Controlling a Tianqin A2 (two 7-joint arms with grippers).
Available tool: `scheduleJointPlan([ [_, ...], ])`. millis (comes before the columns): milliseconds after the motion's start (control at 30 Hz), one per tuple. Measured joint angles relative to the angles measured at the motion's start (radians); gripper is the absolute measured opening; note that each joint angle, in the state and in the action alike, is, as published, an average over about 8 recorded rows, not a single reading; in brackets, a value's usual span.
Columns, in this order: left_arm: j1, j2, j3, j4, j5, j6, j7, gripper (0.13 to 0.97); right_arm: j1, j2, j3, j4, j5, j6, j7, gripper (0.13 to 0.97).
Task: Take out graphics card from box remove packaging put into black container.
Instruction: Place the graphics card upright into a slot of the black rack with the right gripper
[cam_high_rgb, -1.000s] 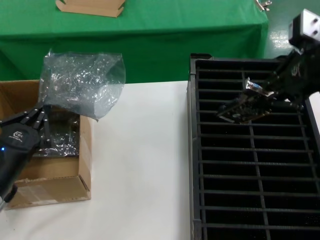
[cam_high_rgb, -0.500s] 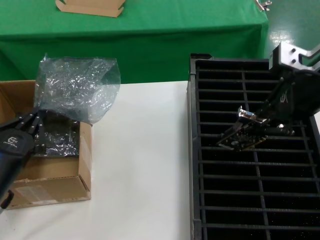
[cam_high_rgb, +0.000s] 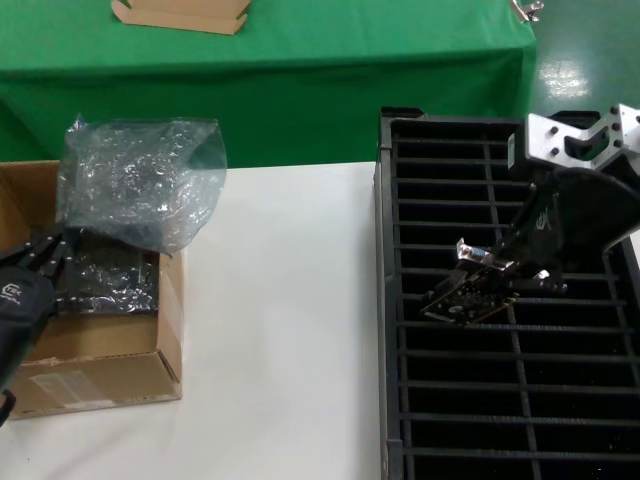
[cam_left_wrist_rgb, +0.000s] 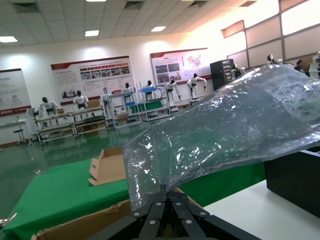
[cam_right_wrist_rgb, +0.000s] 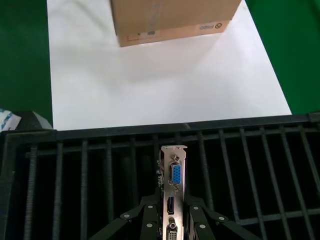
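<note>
My right gripper (cam_high_rgb: 515, 268) is shut on the graphics card (cam_high_rgb: 468, 290), a dark board tilted low over the left column of slots in the black container (cam_high_rgb: 384, 300). In the right wrist view the card's silver bracket (cam_right_wrist_rgb: 173, 187) with its blue port stands between the gripper's (cam_right_wrist_rgb: 172, 212) closed fingers, above the container's dividers (cam_right_wrist_rgb: 107, 165). My left gripper (cam_high_rgb: 55, 252) is shut on a corner of the packaging (cam_high_rgb: 135, 180), which hangs crinkled and empty over the box (cam_high_rgb: 100, 370). From the left wrist, the bag (cam_left_wrist_rgb: 220, 135) billows out of the gripper (cam_left_wrist_rgb: 167, 192).
More dark boards wrapped in shiny plastic (cam_high_rgb: 105, 280) lie inside the box. A white tabletop (cam_high_rgb: 280, 330) separates box and container. Behind it is a green-covered table (cam_high_rgb: 320, 60) with a flat tan cardboard tray (cam_high_rgb: 180, 12).
The right gripper has moved down and left with the card, closer to the slots. The left gripper has drifted left and lower with the bag, over the box.
</note>
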Motion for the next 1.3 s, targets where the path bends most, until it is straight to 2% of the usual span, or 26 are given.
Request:
scheduleJointPlan([
  [400, 0.017, -0.019, -0.020, 0.018, -0.012, 0.015, 0.005, 0.139, 0.017, -0.016, -0.058, -0.016, 0.005, -0.001, 0.006, 0.206],
  [867, 0.023, -0.031, -0.033, 0.029, -0.017, 0.013, 0.005, 0.139, 0.026, -0.084, -0.024, -0.101, -0.078, 0.006, -0.041, 0.206],
  [1300, 0.015, -0.030, -0.029, 0.042, -0.012, 0.008, 0.011, 0.139, 0.027, -0.108, 0.003, -0.158, -0.114, 0.004, -0.080, 0.206],
])
